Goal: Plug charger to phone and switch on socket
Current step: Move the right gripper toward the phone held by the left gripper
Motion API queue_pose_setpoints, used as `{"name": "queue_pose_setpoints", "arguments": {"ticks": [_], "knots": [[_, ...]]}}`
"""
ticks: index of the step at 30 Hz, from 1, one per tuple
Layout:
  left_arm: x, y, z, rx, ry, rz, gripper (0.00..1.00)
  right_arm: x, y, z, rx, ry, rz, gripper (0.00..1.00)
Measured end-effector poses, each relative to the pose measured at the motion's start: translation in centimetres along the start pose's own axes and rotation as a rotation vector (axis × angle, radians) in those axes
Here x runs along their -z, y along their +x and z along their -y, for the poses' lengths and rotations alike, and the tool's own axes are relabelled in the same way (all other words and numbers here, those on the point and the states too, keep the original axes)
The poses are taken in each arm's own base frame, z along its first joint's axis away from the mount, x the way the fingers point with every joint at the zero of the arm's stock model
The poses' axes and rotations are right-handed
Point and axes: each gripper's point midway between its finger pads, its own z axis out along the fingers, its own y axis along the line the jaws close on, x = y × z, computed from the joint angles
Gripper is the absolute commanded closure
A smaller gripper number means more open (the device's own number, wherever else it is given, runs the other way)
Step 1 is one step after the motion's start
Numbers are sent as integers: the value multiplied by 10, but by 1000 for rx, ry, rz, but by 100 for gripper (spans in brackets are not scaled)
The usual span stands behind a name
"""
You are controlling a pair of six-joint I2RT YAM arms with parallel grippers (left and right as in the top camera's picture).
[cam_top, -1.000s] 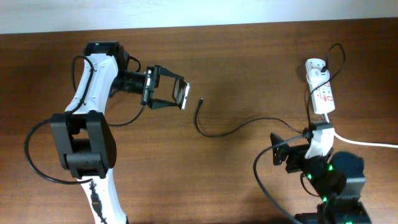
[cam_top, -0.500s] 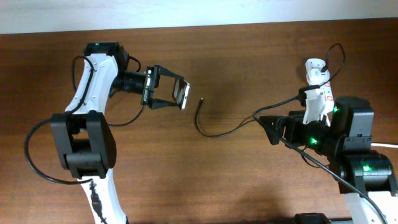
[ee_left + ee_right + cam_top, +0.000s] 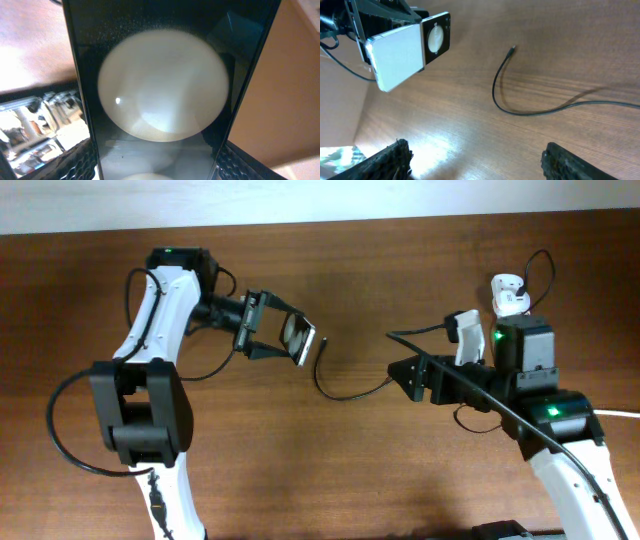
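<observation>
My left gripper is shut on the phone and holds it above the table, left of centre. In the left wrist view the phone's glossy black screen with a white round spot fills the frame between the fingers. The charger lies on the table, its connector tip just right of the phone. My right gripper is open and empty, above the cable's right part. In the right wrist view the phone and the charger tip lie ahead. The socket is mostly hidden behind my right arm.
The table is brown wood with a pale wall edge at the far side. The socket's thick white cord runs off the right edge. My left arm's black cables loop at the left.
My right arm has risen from the front right and swung left over the cable. My left gripper has shifted slightly right and down, tilting the phone toward the cable tip.
</observation>
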Motion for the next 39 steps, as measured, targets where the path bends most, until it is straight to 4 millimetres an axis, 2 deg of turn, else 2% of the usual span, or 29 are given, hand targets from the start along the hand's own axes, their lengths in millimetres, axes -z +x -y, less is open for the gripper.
{"name": "queue_pose_setpoints", "arguments": {"ticks": [6,8,12,18,22,27,31,35,39], "knots": [[-18,-33,-11,25,-152,177,100,-15,7,6,-57,88,-25,23],[-21,-37,-14,56,-179,211,100,-20,3,11,-100,105,-18,26],[-22,-44,-20,117,-213,267,100,-38,-5,18,-180,113,-13,27],[-15,-57,-30,160,-267,356,100,-93,4,1,-174,63,-87,27],[-7,-68,-40,192,-319,442,100,-109,4,-8,-183,37,-89,26],[1,-78,-48,256,-352,527,100,-128,9,1,-291,54,-113,27],[4,-80,-50,291,-357,555,100,-150,15,-18,-275,7,-124,30],[4,-81,-50,304,-354,560,100,-175,22,-27,-317,-21,-139,36],[4,-81,-50,307,-353,561,100,-190,23,-39,-345,-59,-130,41]]}}
